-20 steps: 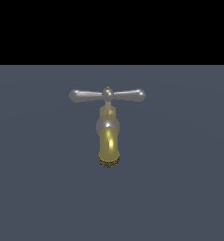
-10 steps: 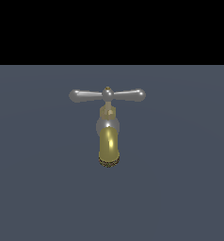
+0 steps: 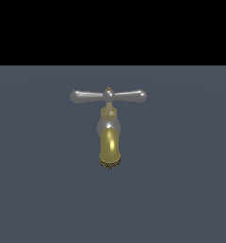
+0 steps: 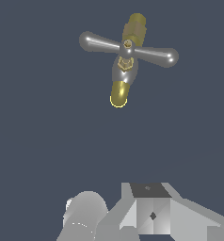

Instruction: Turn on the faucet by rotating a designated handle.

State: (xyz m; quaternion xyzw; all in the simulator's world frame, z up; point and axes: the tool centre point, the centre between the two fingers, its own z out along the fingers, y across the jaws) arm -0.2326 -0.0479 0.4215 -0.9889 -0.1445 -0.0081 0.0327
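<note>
Standing alone, faucet (image 3: 109, 142) and handle (image 3: 108, 96) unobstructed

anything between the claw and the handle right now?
Nothing. Wrist view shows only bare dark floor between the claw hardware and the faucet.

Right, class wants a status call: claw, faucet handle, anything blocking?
Claw fingertips not in view, state unknown. Handle untouched, crossbar level atop faucet. Arm well clear of it in the wrist view. Nothing in the way.
</note>
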